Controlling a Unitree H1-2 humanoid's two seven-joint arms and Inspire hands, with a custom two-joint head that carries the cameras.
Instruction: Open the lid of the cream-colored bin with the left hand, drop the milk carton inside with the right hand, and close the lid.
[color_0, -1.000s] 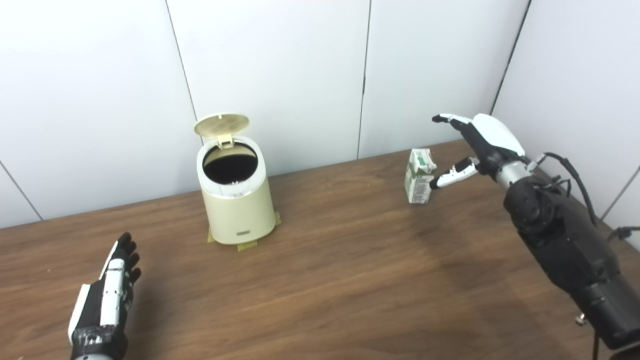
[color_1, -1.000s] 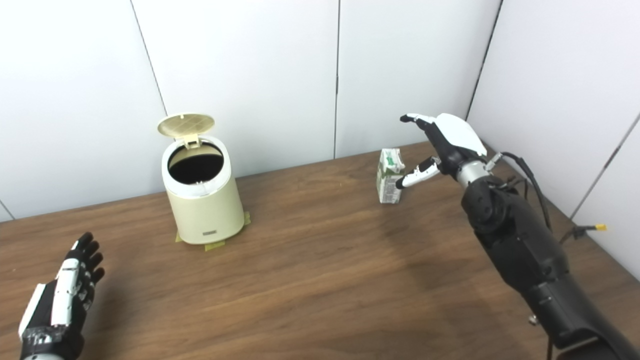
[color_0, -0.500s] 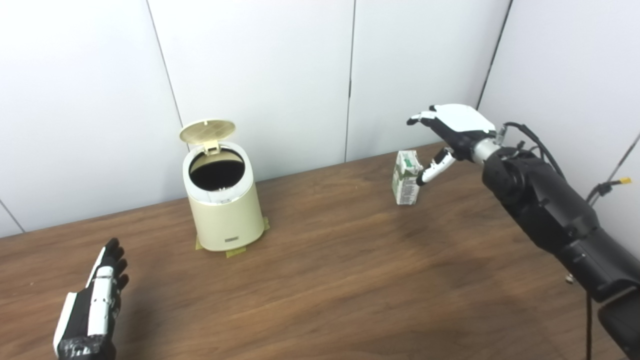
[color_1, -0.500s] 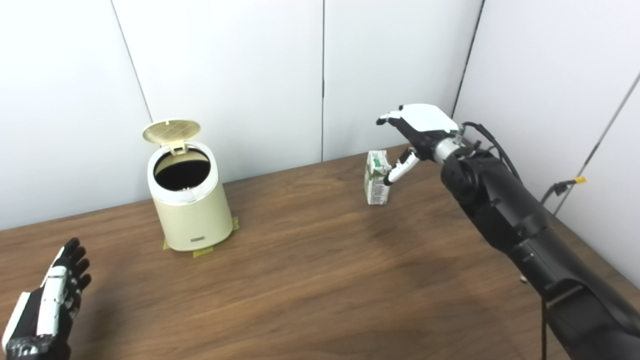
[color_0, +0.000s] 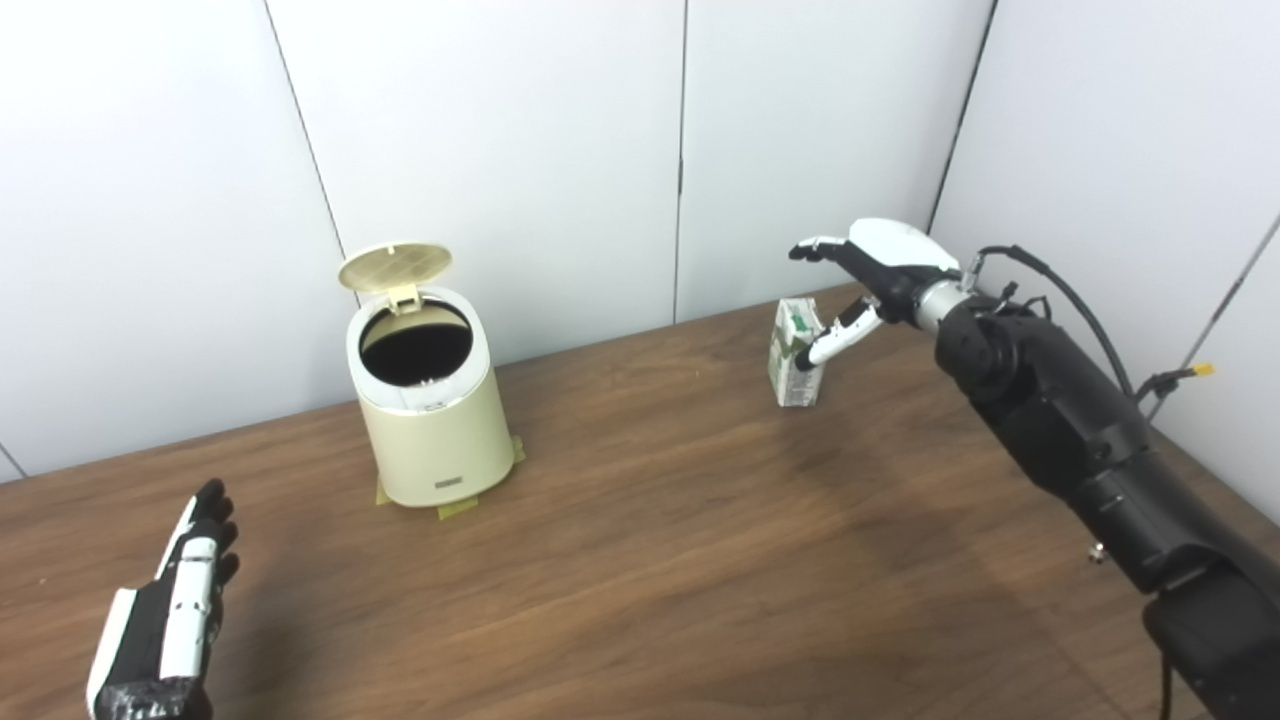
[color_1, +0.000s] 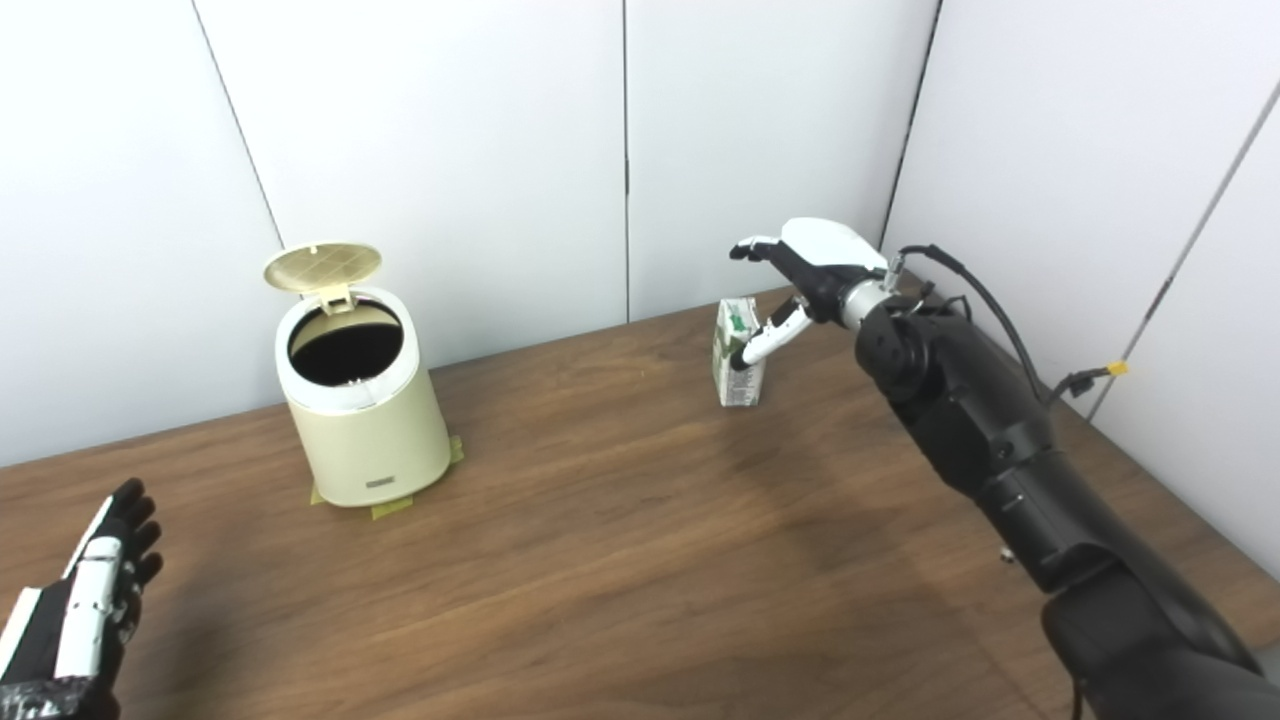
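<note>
- Lid (color_0: 393, 265) of the cream-colored bin (color_0: 432, 420) already tipped up and back on its hinge, dark mouth exposed; opening step judged done.
- Left hand (color_0: 165, 625) low at the near edge of the worktop (color_0: 640, 560), well apart from the bin, fingers straight and spread, holding nothing; bin up and to the right of that hand.
- Right hand (color_0: 870, 280) reaching in at the milk carton (color_0: 795, 355), fingers wide above and beyond the carton's top, thumb lying across the side that faces the hand; no closed hold visible.
- Whether the thumb actually touches the carton: hard to tell, looks very close or in light contact.
- Carton upright on the worktop, just below and to the left of the right hand, far across from the bin.
- Judged stage: mid-task, at the start of the pick-up.
- Left to do: closing round the carton, lifting, carrying across to the open mouth, letting go inside, then shutting the lid.
- Worth watching: light, tall carton likely to tip or slide if pushed by the thumb before the fingers come round the far side.
- Strips of tape (color_0: 455, 507) under the bin's base, suggesting a fixed bin.
</note>
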